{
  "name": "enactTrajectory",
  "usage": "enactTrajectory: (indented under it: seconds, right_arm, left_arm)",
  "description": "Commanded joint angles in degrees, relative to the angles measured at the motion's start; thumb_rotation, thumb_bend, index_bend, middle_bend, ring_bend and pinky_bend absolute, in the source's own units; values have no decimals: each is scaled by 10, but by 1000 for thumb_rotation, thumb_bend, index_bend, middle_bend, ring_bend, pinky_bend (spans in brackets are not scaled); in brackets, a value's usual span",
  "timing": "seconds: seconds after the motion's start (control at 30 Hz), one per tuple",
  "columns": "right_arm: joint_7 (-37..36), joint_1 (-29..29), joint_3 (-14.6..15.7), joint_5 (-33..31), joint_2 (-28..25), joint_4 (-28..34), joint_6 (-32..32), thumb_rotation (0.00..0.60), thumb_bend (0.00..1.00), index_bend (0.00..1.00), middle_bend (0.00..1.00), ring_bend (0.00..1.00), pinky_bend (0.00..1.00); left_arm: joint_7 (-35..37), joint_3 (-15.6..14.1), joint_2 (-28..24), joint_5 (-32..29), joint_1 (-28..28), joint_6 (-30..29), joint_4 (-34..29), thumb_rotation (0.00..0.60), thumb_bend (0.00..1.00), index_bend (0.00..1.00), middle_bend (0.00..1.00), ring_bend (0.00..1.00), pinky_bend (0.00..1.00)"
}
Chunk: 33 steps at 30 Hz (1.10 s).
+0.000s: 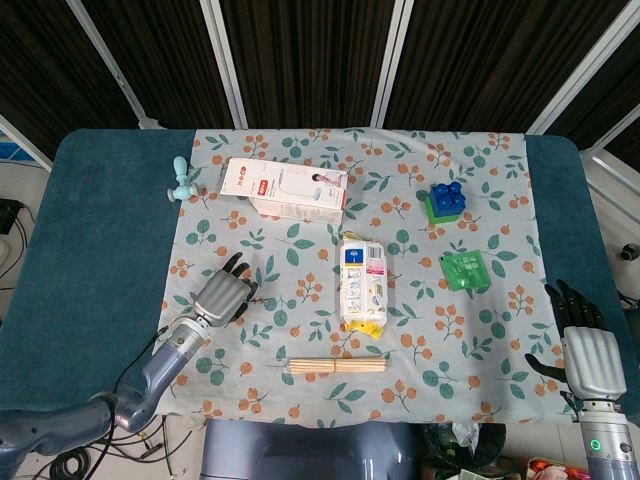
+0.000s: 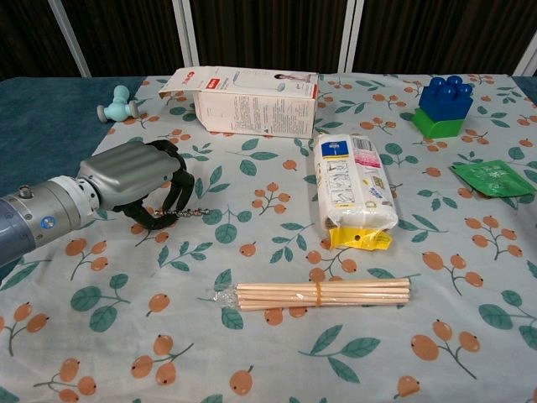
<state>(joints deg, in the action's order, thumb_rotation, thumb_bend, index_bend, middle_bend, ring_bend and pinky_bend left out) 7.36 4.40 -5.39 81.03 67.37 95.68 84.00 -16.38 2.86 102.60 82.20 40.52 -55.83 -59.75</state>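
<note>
Robot test lab or data-collection bay, not a home. Evidence: dark panelled backdrop (image 1: 320, 60) behind the table, split by bare metal struts (image 1: 225, 60), like a purpose-built enclosure. Table (image 1: 90, 250) padded in teal fabric, overlaid with a printed leaf-and-berry cloth (image 1: 300, 260) serving as a work mat. Loose cables (image 1: 75, 462) lie on the floor at the near left edge; more clutter and wiring on the floor at the far right (image 1: 628, 250). Objects on the cloth are an unrelated assortment, spaced apart like test props: white carton (image 1: 285, 188), pack of wipes, bundle of sticks (image 1: 336, 366), toy blocks (image 1: 446, 202), green sachet (image 1: 466, 270), small teal toy (image 1: 181, 180).
</note>
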Motion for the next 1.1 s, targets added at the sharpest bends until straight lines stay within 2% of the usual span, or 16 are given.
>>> enactTrajectory:
  seconds: [0.03, 1.1]
  right_arm:
    - [0, 0, 0, 0, 0, 0, 0, 600, 0, 3, 0, 99, 141]
    - [1, 1, 1, 0, 0, 1, -2, 600, 0, 6, 4, 98, 141]
  left_arm:
    - [0, 0, 0, 0, 0, 0, 0, 600, 401, 543, 581, 180, 87]
    - [-12, 2, 3, -3, 1, 4, -2, 600, 401, 542, 583, 180, 87]
